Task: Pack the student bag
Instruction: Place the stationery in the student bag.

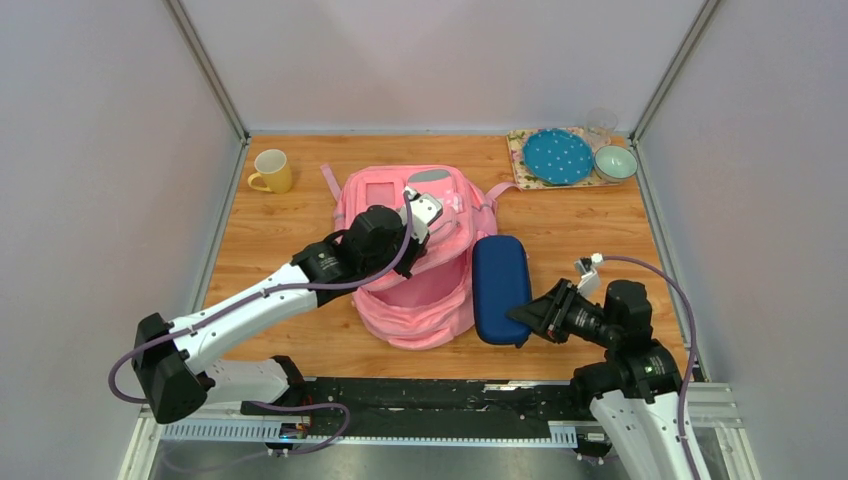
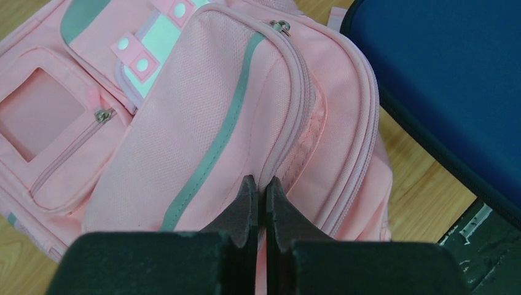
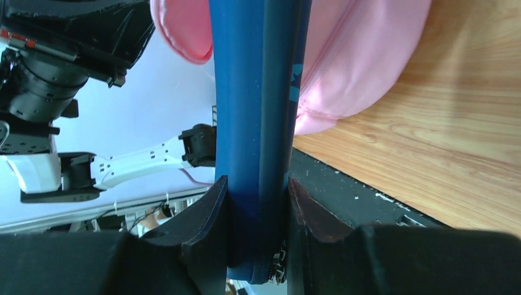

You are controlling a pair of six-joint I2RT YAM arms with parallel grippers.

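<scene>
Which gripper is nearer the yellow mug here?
Left. The left gripper pinches the student bag mid-table, right of the yellow mug; the right gripper clamps the navy pouch on the bag's other side, farther from the mug.

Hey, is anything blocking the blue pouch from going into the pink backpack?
Nothing visible does. The pouch, clamped in the right gripper, sits right beside the backpack; the left gripper pinches its zipper flap.

My left arm (image 1: 250,305): white links, black joints, purple cable (image 1: 118,375) looping alongside.
My right arm (image 1: 640,375): same white and black, purple cable too.
My fingers (image 2: 244,206): matte black, tapering wedges.
</scene>
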